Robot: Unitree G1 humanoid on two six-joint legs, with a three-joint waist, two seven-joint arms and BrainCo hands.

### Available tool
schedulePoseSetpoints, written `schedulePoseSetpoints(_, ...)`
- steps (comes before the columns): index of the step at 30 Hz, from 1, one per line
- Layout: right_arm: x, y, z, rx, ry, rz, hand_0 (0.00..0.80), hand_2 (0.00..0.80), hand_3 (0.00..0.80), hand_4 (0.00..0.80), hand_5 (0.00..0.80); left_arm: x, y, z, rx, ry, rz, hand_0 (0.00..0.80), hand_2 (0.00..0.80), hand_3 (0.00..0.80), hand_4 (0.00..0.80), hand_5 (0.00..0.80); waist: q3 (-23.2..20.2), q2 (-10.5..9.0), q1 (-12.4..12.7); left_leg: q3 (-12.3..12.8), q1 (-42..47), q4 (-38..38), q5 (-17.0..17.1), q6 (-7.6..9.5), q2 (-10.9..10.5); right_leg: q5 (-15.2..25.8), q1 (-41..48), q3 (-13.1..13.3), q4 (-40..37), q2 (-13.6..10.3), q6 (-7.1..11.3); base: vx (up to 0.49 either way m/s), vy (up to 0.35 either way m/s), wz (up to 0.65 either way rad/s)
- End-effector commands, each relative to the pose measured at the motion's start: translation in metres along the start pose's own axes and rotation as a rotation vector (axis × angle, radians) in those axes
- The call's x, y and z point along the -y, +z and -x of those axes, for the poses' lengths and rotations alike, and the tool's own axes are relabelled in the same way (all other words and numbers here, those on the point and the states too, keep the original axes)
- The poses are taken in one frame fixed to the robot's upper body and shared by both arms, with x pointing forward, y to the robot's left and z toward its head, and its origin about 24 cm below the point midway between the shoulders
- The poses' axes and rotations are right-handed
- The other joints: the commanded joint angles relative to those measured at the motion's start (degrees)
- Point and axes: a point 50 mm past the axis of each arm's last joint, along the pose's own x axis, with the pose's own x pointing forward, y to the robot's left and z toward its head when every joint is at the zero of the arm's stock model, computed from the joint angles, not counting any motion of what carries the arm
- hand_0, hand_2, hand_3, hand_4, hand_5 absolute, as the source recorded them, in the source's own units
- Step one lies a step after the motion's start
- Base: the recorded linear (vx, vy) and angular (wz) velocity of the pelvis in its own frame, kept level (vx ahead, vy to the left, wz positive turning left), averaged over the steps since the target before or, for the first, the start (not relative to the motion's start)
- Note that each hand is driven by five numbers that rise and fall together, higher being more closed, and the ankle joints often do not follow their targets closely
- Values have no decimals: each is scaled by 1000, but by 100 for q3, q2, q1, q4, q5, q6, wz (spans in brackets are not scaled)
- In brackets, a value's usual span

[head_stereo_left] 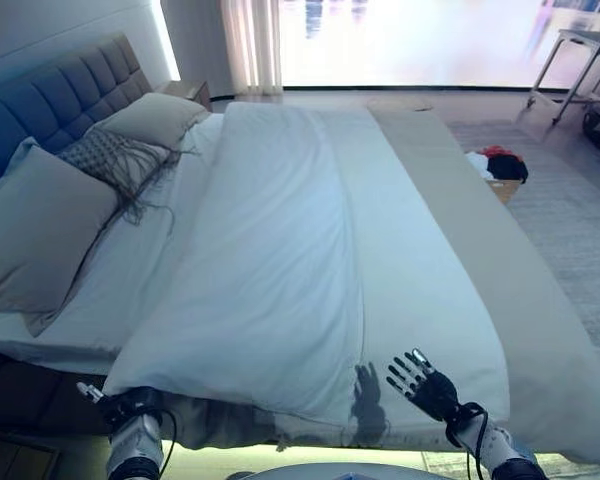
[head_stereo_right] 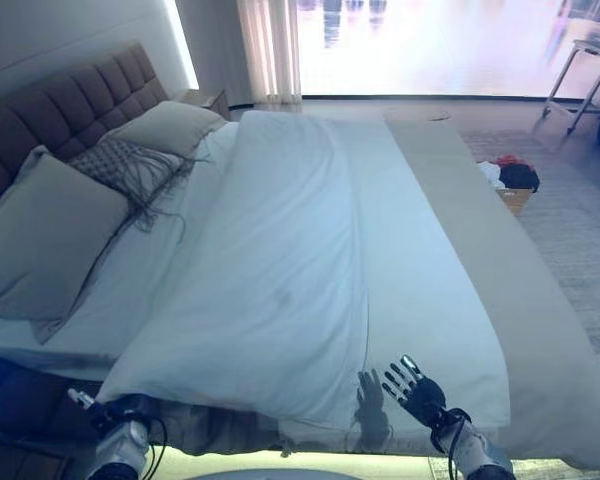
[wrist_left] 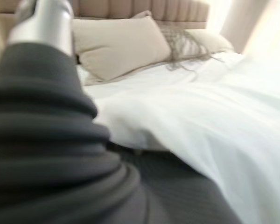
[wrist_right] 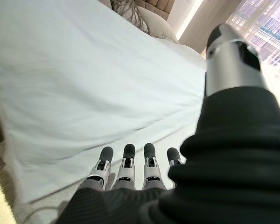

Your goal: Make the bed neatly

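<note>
- The duvet (head_stereo_left: 280, 250) lies spread over most of the bed (head_stereo_left: 540, 330), white and fairly smooth, with a long fold line running down its middle.
- Its near edge hangs just over the bed's side, close to both hands; the near left corner looks a bit bunched.
- On the right a wide tan strip of the bed shows beside the duvet, so the cover sits off-centre towards the headboard (head_stereo_left: 50, 100) side or is folded double; I cannot tell which.
- 3 pillows (head_stereo_left: 35, 230) rest by the headboard, the middle one fringed; they lean unevenly and a strip of sheet shows between them and the duvet.
- Right hand (head_stereo_left: 423, 385) hovers over the near edge of the duvet, fingers (wrist_right: 126, 163) straight and spread, holding nothing.
- Left hand (head_stereo_left: 130, 405) sits low at the near left corner, below the duvet's edge; its fingers are mostly hidden, but it is open and holding nothing.
- Judgement: the job is well along. What is left looks like pulling the duvet across the bare strip, smoothing the fold, and straightening the pillows.
</note>
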Motion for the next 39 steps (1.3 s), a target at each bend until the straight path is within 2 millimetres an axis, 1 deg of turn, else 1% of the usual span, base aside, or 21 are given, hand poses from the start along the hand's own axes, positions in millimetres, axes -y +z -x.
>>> schedulePoseSetpoints(1, -7, 16, -6, 99, 47, -46, 0, 0, 0, 0, 0, 76, 116, 2, 381, -233, -34, 0, 0, 0, 0, 0, 21, -270, 547, -6, -214, 213, -146, 155, -76, -277, 93, -57, 408, -822, 384, 0, 0, 0)
schedulePoseSetpoints(3, -6, 18, -7, 112, 48, -60, 0, 0, 0, 0, 0, 72, 137, 10, 462, -200, -7, 0, 0, 0, 0, 0, 18, -254, 643, -47, -251, 216, -151, 157, -96, -264, 98, -101, 373, -829, 386, 0, 0, 0)
schedulePoseSetpoints(8, -5, 21, -7, 143, 42, -90, 0, 0, 0, 0, 0, 58, 175, 31, 607, -92, 29, 0, 0, 0, 0, 0, 27, -228, 827, -178, -305, 233, -204, 159, -144, -311, 108, -177, 383, -836, 382, 21, -10, 2)
schedulePoseSetpoints(11, -4, 23, -7, 161, 28, -100, 0, 0, 0, 0, 0, 46, 190, 43, 640, -29, 39, 0, 0, 0, 0, 0, 53, -217, 891, -211, -349, 261, -223, 166, -164, -331, 101, -236, 417, -853, 385, 0, 0, 0)
schedulePoseSetpoints(15, -1, 28, -5, 164, 13, -97, 0, 0, 0, 0, 0, 33, 197, 51, 624, 25, 21, 0, 0, 0, 0, 0, 97, -224, 949, -254, -377, 274, -244, 172, -189, -330, 103, -291, 436, -882, 406, -2, 38, 14)
schedulePoseSetpoints(18, 3, 27, -3, 159, 0, -88, 0, 0, 0, 0, 0, 33, 192, 48, 545, 36, -51, 0, 0, 0, 0, 0, 130, -230, 973, -286, -387, 312, -273, 177, -193, -328, 89, -300, 478, -915, 408, 13, 84, 5)
schedulePoseSetpoints(20, 8, 28, 0, 155, -12, -79, 0, 0, 0, 0, 0, 33, 185, 44, 480, 52, -79, 0, 0, 0, 0, 0, 164, -234, 979, -299, -410, 350, -294, 180, -193, -328, 65, -300, 512, -944, 415, 1, 121, 3)
schedulePoseSetpoints(25, 14, 35, 5, 167, -20, -60, 0, 0, 0, 0, 0, 15, 154, 33, 272, 137, -168, 0, 0, 0, 0, 0, 321, -281, 1017, -368, -584, 492, -345, 179, -211, -282, -70, -304, 571, -1025, 449, -43, 119, 8)
schedulePoseSetpoints(26, 13, 37, 6, 168, -15, -54, 0, 0, 0, 0, 0, 12, 144, 30, 206, 138, -202, 0, 0, 0, 0, 0, 389, -321, 1009, -367, -633, 523, -359, 175, -210, -250, -126, -294, 575, -1041, 459, -58, 100, 15)
schedulePoseSetpoints(30, 13, 39, 7, 161, -5, -40, 0, 0, 0, 0, 0, 6, 125, 26, 81, 134, -286, 0, 0, 0, 0, 0, 503, -408, 1031, -342, -726, 567, -389, 184, -200, -171, -244, -275, 572, -1075, 485, -49, 87, 9)
schedulePoseSetpoints(31, 12, 40, 6, 160, -1, -38, 0, 0, 0, 0, 0, 5, 122, 25, 67, 135, -296, 0, 0, 0, 0, 0, 519, -425, 1040, -341, -740, 567, -389, 185, -201, -155, -259, -268, 566, -1079, 490, -55, 26, 6)
schedulePoseSetpoints(32, 11, 39, 5, 156, 10, -37, 0, 0, 0, 0, 0, 2, 117, 25, 40, 142, -319, 0, 0, 0, 0, 0, 562, -472, 1062, -340, -773, 565, -387, 188, -194, -107, -284, -276, 537, -1084, 503, -45, 4, 8)
schedulePoseSetpoints(35, 7, 36, 3, 143, 33, -32, 0, 0, 0, 0, 0, -8, 114, 27, -5, 197, -403, 0, 0, 0, 0, 0, 616, -558, 1083, -314, -799, 543, -388, 198, -186, -2, -315, -277, 451, -1076, 531, -39, -8, 11)
schedulePoseSetpoints(39, 1, 34, -2, 122, 48, -21, 0, 0, 0, 0, 0, -21, 109, 31, -55, 256, -482, 0, 0, 0, 0, 0, 668, -619, 1056, -258, -818, 518, -383, 221, -174, 70, -372, -257, 416, -1073, 552, -50, -5, 20)
